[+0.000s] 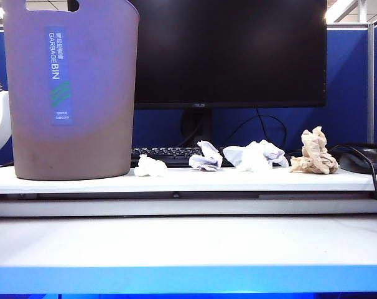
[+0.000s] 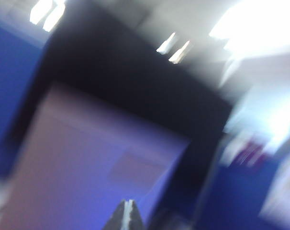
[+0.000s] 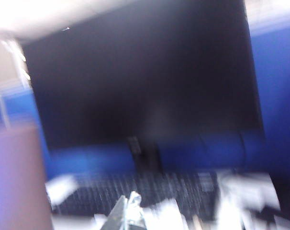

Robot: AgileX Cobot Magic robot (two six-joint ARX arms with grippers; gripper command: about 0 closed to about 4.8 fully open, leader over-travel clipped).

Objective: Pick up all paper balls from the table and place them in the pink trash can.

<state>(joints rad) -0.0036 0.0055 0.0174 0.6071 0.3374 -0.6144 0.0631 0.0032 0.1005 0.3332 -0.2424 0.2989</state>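
1. The bin (image 1: 70, 93) stands upright at the left end of the raised shelf (image 1: 238, 180) of the table (image 1: 188, 243), its blue "GARBAGE BIN" label facing the exterior camera.
2. Four paper balls lie in a row on the shelf, right of the bin and apart from each other — none is in the bin.
3. The small white ball (image 1: 150, 166) lies just beside the bin's base.
4. Next comes a white-and-bluish ball (image 1: 206, 156), then a wider white ball (image 1: 255, 156), both in front of the keyboard (image 1: 167, 154).
5. The tan ball (image 1: 314, 153) lies farthest right, near a dark mouse (image 1: 363, 160) and its cable.
6. A dark monitor (image 1: 229, 53) stands behind the shelf.
7. Neither arm shows in the exterior view.
8. The left gripper (image 2: 128, 211) is clenched, fingertips together with nothing between them; its blurred wrist view faces the bin (image 2: 87, 172).
9. The right gripper (image 3: 128, 211) is also clenched and empty — its blurred view faces the monitor (image 3: 140, 76) and keyboard, with pale blurs of paper beyond the tips.
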